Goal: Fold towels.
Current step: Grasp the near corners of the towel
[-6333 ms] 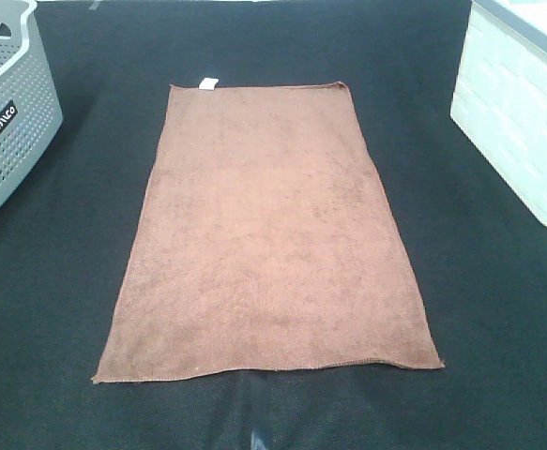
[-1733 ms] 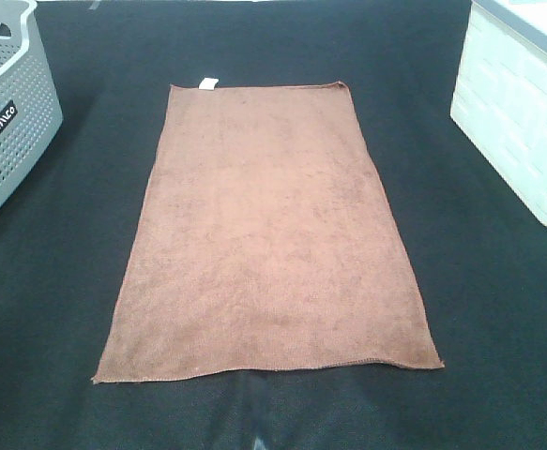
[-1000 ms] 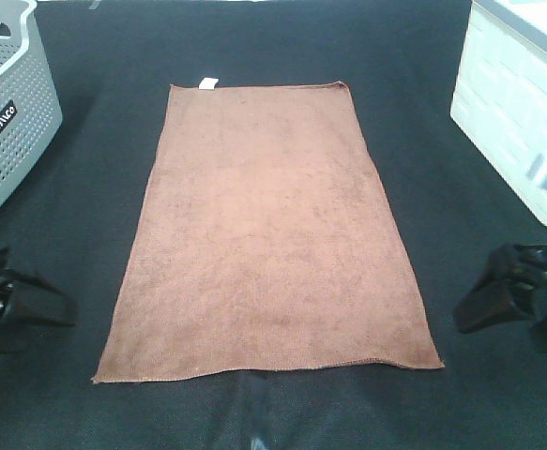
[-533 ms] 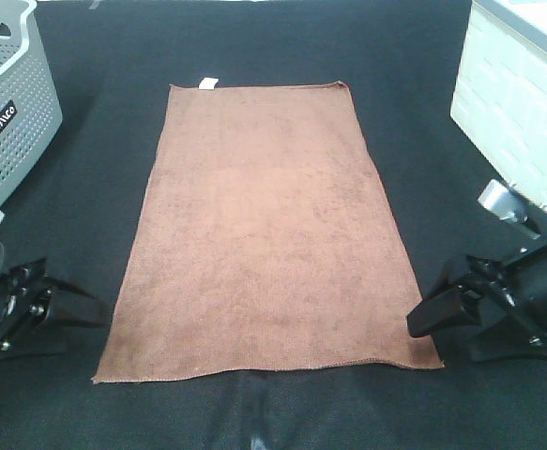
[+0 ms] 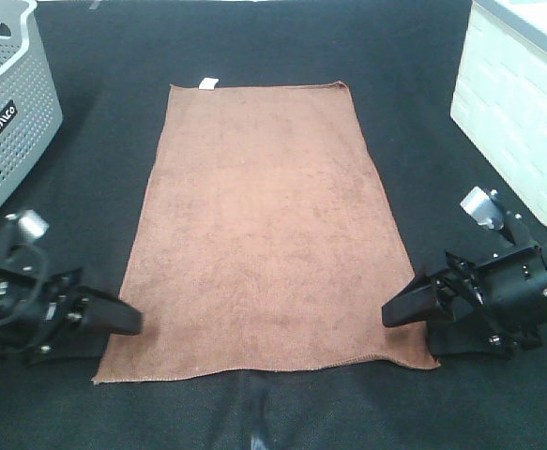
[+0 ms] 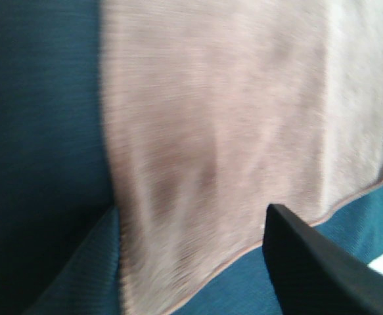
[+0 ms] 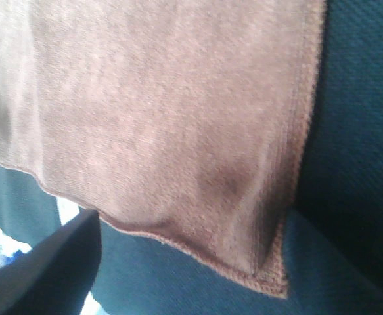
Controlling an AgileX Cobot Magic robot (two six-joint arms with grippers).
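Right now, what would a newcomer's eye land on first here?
The reddish-brown towel comes first, lying flat in the middle of the black mat with its white tag at the far edge. Next come the left gripper and right gripper, both open, one at each near corner. A grey basket sits far left and a white basket far right.

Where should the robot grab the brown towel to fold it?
The two near corners, each from its outer side. The towel lies flat, lengthwise away from the robot, and those hemmed corners sit beside the open left gripper and right gripper.
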